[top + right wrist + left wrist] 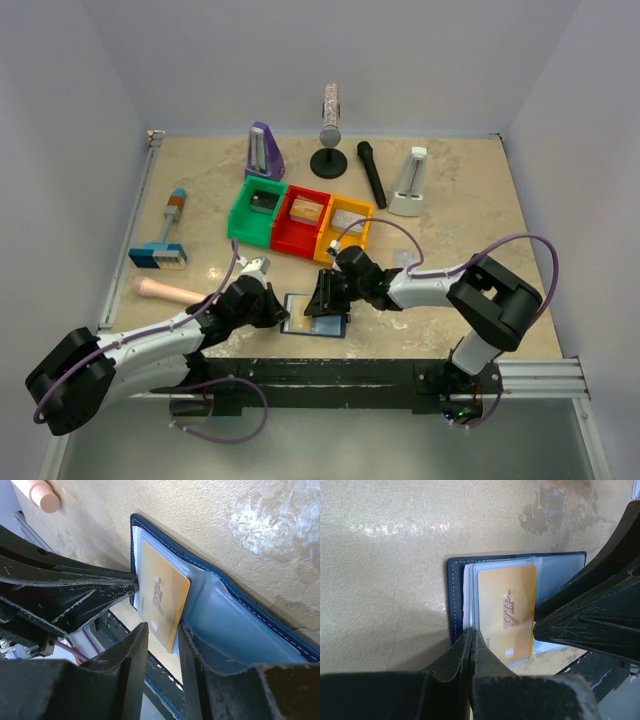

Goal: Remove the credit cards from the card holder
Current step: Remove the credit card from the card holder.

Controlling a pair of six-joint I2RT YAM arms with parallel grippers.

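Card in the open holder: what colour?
The card is amber-yellow with VIP lettering; left wrist view shows best.

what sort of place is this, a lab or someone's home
Most likely a robot lab test cell, not a home: a beige tabletop boxed in by plain pale walls, two robot arms bolted to a rail at its near edge, and unrelated props such as coloured bins and a microphone.

Tight around card holder (315,327): blocked at its left edge by left gripper (283,312), tips together and touching it; blocked over its middle by right gripper (322,306), jaws apart either side of amber card (162,597). Crowded just behind by coloured bins (300,222). Passable over bare table (465,222) to the far right.
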